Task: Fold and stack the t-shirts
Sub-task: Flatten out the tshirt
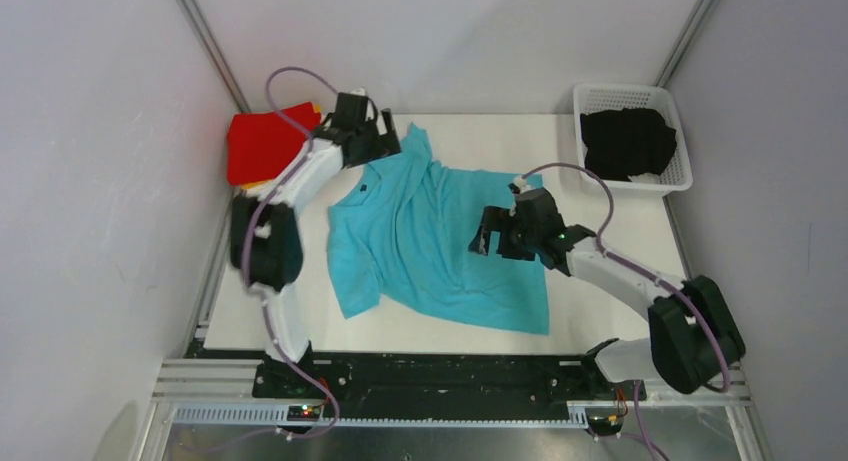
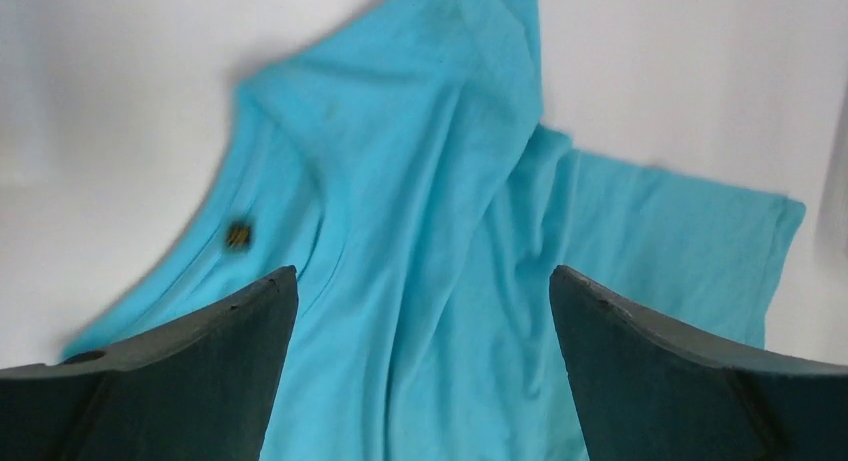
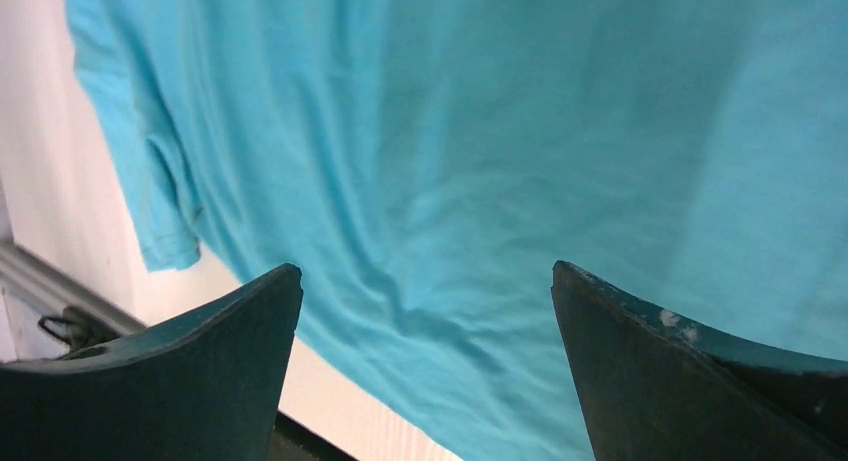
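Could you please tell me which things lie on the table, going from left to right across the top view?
Red shirt → turquoise shirt → basket, with a black shirt inside it.

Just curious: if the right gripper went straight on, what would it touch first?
Probably the turquoise shirt: it fills the gap ahead of the open right gripper, though distance is unclear.

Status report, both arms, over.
Left gripper open, right gripper open, each over the turquoise-blue soft fabric t-shirt. Shirt spread out, rumpled, not yet folded. Nothing blocking.
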Motion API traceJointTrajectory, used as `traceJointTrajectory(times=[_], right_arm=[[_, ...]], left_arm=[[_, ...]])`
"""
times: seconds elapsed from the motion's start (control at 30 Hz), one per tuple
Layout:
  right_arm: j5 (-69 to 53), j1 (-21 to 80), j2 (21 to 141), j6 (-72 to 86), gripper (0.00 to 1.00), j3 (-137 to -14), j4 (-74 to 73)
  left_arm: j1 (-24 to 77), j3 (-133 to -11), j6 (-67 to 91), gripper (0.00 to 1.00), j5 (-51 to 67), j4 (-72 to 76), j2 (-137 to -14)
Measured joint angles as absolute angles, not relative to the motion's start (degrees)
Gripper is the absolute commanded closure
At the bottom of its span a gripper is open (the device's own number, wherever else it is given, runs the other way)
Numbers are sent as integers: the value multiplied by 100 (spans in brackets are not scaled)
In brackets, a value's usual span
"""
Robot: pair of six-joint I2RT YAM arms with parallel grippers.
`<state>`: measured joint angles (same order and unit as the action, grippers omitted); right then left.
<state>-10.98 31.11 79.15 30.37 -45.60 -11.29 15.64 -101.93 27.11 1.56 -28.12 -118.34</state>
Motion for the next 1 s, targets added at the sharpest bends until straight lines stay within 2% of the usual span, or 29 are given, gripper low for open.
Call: traceJointTrajectory(times=[0.13, 0.23, 0.5, 0.67, 0.83, 1.0], right_arm=[[-727, 2840, 7494, 3247, 1, -4117, -1197], [-679, 2641, 7664, 3271, 1, -3966, -1201], [-528, 2025, 8412, 3258, 1, -4021, -644], [-438, 1962, 8696, 3260, 0, -4195, -456], [-432, 1914, 8617, 3489, 1, -4086, -353], [-242, 1900, 7935, 3907, 1, -3623, -760]], left_arm=[[1664, -8114, 2731, 0, -272, -2394, -9703], [1785, -7146, 2847, 0, -279, -1973, -8930], [1846, -6440, 3065, 0, -322, -1544, -10066], [1796, -6012, 3249, 0, -432, -1433, -10180], [1785, -5223, 3509, 0, -578, -1031, -9581], [1785, -3892, 3966, 0, -985, -978, -8289]])
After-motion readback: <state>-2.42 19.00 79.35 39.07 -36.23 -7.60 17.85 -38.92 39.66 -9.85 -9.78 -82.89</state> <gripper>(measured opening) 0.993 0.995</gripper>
